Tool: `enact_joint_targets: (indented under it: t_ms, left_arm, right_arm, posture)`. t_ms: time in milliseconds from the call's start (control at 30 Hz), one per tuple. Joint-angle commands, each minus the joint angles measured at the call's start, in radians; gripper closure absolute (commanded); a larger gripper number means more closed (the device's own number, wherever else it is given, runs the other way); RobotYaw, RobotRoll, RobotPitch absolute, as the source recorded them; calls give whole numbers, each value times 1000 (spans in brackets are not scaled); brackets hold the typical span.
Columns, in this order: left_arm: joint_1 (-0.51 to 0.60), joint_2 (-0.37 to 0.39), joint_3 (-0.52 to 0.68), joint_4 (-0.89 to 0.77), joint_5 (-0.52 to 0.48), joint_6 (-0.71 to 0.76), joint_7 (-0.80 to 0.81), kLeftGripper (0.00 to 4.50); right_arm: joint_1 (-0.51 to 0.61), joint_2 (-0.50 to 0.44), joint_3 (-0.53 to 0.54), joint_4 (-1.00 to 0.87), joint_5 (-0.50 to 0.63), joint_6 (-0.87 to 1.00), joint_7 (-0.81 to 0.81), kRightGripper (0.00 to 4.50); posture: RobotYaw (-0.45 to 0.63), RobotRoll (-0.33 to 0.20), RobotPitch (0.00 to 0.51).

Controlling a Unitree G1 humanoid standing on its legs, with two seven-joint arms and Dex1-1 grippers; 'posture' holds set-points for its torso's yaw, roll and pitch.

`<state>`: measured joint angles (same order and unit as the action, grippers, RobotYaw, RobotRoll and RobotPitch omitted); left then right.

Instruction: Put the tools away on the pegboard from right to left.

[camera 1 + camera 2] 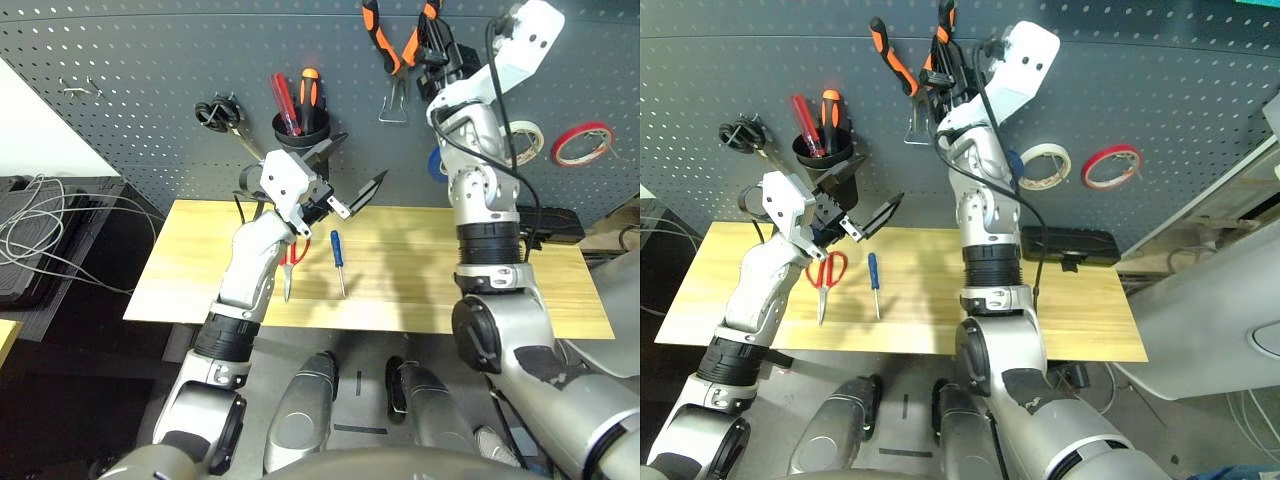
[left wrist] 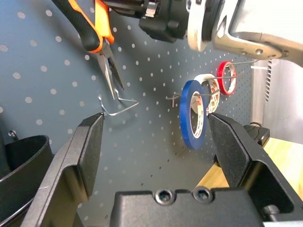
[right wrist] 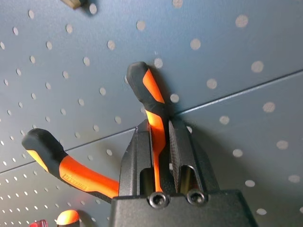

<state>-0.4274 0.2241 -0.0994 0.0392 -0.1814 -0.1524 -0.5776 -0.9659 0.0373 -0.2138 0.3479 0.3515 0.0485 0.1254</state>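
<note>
Pliers [image 3: 151, 123] clamped inside right tool [image 3: 163, 137]

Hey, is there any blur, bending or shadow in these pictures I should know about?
Left eye view: the dark grey pegboard has hole rows that curve toward the picture's edges, a wide-lens bend; soft arm shadows cross the pale wooden tabletop. Left wrist view: the near black fingers look soft, while the blue tape ring is sharp. Right wrist view: the orange-and-black-handled pliers are crisp.

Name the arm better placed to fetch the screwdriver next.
Left. Its open gripper hangs above the screwdriver on the table; the right gripper is up at the pegboard, shut on the pliers.
</note>
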Motion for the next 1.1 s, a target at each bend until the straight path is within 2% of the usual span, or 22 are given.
enact_joint_targets:
  t_ms: [33, 700, 767, 867, 1100]
  left_arm:
    - [20, 4, -11, -19, 13, 15, 1, 0]
    - [26, 7, -15, -15, 27, 20, -6, 0]
    - [25, 8, -16, -13, 29, 18, -6, 0]
    - [24, 8, -17, -10, 30, 17, -7, 0]
    - [28, 19, -26, -4, 36, 7, -21, 0]
  right_arm:
    - [20, 7, 5, 61, -10, -16, -4, 4240]
    - [69, 13, -8, 253, -58, -156, -42, 4240]
    - [80, 11, -6, 234, -58, -148, -41, 3491]
    - [104, 10, 4, 184, -56, -128, -31, 2595]
    - [324, -27, 119, -166, -89, -41, 40, 228]
  posture:
    - [213, 0, 242]
    - [218, 0, 249]
    - [217, 0, 248]
    - [216, 0, 246]
    - [209, 0, 239]
